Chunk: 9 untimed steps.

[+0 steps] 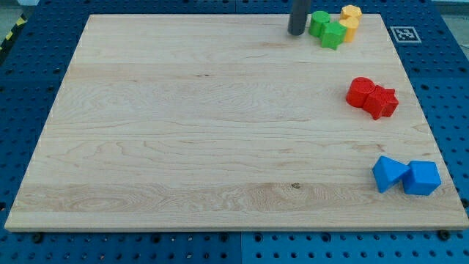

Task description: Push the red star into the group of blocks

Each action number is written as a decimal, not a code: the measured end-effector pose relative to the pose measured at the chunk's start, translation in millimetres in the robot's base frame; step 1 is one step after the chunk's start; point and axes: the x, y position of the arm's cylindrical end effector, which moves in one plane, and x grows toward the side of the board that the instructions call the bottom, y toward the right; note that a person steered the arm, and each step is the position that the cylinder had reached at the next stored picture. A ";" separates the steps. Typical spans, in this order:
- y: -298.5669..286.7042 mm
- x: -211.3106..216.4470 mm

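The red star (383,102) lies at the view's right, touching a rounded red block (360,92) on its left. My tip (295,32) is at the view's top, just left of a green round block (319,22). A second green block (332,35) sits beside it, with two yellow blocks (351,13) (349,28) to the right. These green and yellow blocks form a tight group. The tip is far above and left of the red star.
A blue triangular block (388,174) and a blue cube (422,177) sit together at the view's bottom right. The wooden board (205,132) rests on a blue pegboard table. A marker tag (404,34) lies off the board's top right corner.
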 end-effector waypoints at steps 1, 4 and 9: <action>-23.1 51.8; 34.8 235.0; 133.0 205.8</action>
